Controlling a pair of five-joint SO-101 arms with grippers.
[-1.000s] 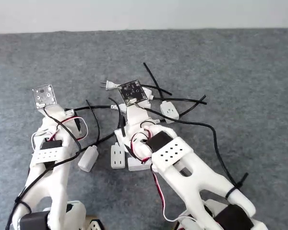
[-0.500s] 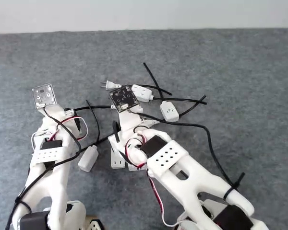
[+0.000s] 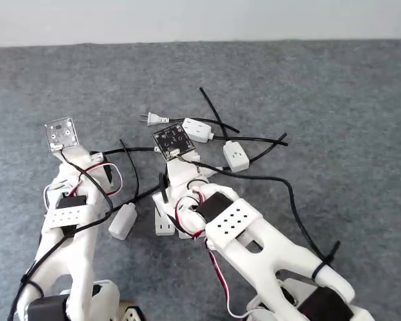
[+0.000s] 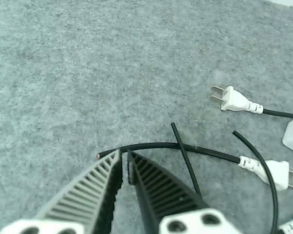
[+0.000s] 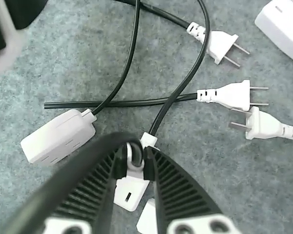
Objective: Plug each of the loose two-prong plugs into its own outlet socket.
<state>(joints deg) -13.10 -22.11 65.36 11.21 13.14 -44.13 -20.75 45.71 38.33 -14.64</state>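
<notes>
On the grey table (image 3: 334, 100), the right arm (image 3: 254, 234) stretches low and forward from the near edge into the tangle of cords, with its wrist tipped down over the middle of the pile. The right hand (image 5: 135, 151) is closed on the cord end of a white plug, and a small white socket (image 5: 128, 189) lies directly under the fingers with its slotted face pointing away from its own cord. A longer socket (image 5: 58, 136) lies just beside this hand, its own black cord running off across the table. Three loose plugs lie ahead of the hand: the middle plug (image 5: 232, 93) and the lower plug (image 5: 264, 125) are nearly touching each other, and the upper plug (image 5: 219, 44) is a little apart from them. The left arm (image 3: 70, 221) stands beside the right one, raised more upright. Its left hand (image 4: 124, 157) points down at the table with the fingers drawn almost together, only a slit between them and nothing held. The cut end of a black cable (image 4: 151, 145) lies just off one fingertip, and a white plug (image 4: 236, 99) lies well apart beyond it.
</notes>
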